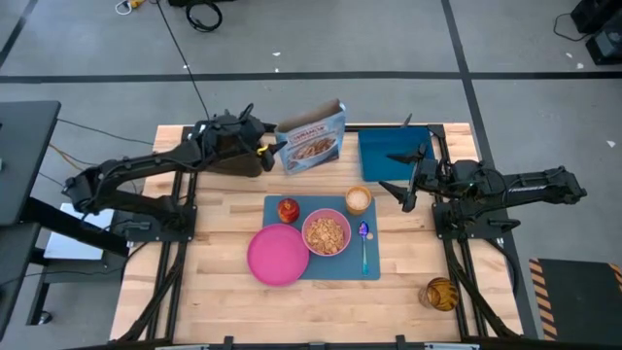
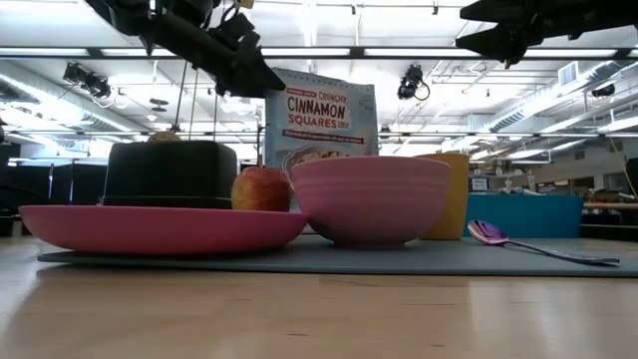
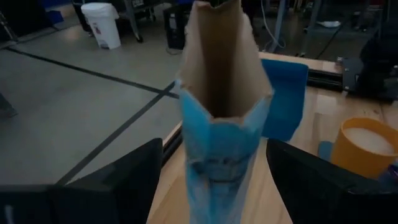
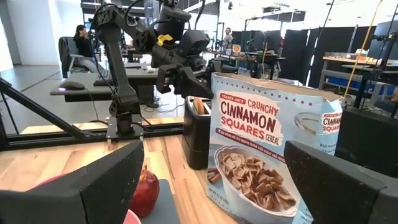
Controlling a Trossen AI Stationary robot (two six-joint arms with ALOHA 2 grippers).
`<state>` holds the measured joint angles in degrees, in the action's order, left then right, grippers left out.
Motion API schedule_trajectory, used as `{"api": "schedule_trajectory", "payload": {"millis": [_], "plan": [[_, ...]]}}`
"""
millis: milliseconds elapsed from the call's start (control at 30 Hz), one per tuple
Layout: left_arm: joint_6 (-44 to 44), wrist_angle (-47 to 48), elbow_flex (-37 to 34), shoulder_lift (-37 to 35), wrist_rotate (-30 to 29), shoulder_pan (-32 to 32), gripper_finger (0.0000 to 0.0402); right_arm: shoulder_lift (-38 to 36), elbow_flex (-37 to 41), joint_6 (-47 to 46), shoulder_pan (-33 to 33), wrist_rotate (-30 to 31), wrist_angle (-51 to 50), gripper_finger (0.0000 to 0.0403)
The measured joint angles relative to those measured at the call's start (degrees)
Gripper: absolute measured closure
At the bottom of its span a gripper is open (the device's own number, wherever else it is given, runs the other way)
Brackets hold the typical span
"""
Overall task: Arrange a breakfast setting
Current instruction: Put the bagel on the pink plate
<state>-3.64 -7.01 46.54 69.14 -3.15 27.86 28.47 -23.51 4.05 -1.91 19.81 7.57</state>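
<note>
The left claw hangs spread wide beside the upright cereal box, just off its left narrow edge, with nothing in its grasp; the box stands free on the table at the back, its open top facing up. The right claw waits above the blue tray, also spread and empty, pointing toward the box from the other side.

The setting lies in front of both arms, toward the table's near edge: a mat whose long axis runs left to right, carrying the apple, the bowl filled with cereal, the cup and the spoon, which lies pointing front to back along the mat's right side. The plate overlaps the mat's left front corner, touching the bowl. The toaster sits under the left arm, just beside the box.

The box looks just released, and the setting appears close to complete. The left arm is nearer the plate and apple, the right nearer the cup and spoon. Bare table opens to the left of the plate and in front of the mat; a jar stands alone near the right front corner.
</note>
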Motion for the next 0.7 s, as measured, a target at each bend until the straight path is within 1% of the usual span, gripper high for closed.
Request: {"api": "schedule_trajectory", "payload": {"millis": [200,300,433,567,633,700], "plan": [[0.4,1.5,0.0,-3.5,1.1,0.0,0.0106,0.0,0.0,0.0,0.0,0.0,0.0,0.0007],[0.3,4.3,0.0,-5.2,1.2,0.0,0.0106,0.0,0.0,0.0,0.0,0.0,0.0,0.0007],[0.0,11.7,0.0,-9.0,1.1,0.2,0.0106,0.0,0.0,0.0,0.0,-0.4,0.0,0.0007],[-0.3,19.7,0.0,-14.5,1.0,1.4,0.0106,0.0,0.0,0.0,0.0,-0.4,0.3,0.0008],[-1.3,23.5,0.0,-17.6,1.0,2.9,0.0106,0.0,0.0,0.0,0.0,-0.7,1.0,0.0010],[-3.0,29.8,0.9,-19.6,1.1,5.5,0.0107,0.0,0.0,0.0,0.0,-2.7,1.3,0.0011]]}}
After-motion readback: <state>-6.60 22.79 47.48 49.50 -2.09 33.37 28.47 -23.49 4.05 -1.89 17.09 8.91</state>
